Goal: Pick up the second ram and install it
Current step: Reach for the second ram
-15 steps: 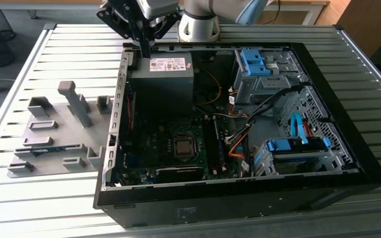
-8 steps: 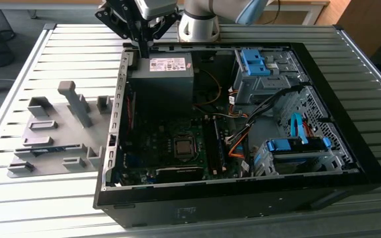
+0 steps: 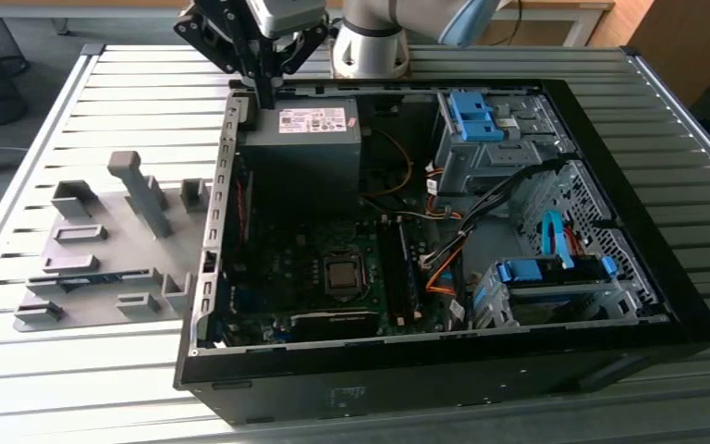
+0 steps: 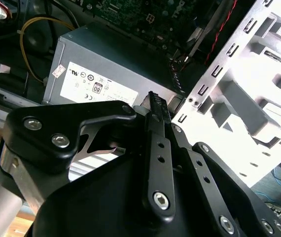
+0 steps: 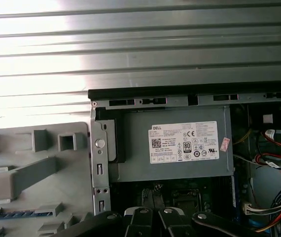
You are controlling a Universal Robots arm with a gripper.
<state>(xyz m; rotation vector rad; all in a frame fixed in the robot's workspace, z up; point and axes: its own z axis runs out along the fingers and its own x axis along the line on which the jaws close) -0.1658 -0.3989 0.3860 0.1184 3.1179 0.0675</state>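
At the exterior view's left of the case (image 3: 454,381), the ram (image 3: 93,277) lies flat in a low slot of the grey fixture (image 3: 118,254), which sits on the slatted table (image 3: 84,388). The first wrist view shows you the same ram (image 5: 16,214) as a thin blue-green strip between two grey blocks, well apart from the arm.

Note the gripper (image 3: 262,100): it hangs with its tips pointing down at the far edge of the case, just over the corner of the power supply (image 3: 306,139). In the exterior view its links narrow to a single point. In the second wrist view the gripper (image 4: 154,101) ends in one narrow black bar with a ribbed tip. The jaws are drawn together, and you can see nothing between them.

The power supply (image 4: 106,74) lies directly beneath the tips in the second wrist view, label side up. To one side of it stand the perforated metal wall of the case and the pale blocks of the fixture.

Inside the case the motherboard (image 3: 281,277) lies exposed. Its long black slots (image 3: 396,264) run beside the processor socket, with orange and black cables just beyond them.
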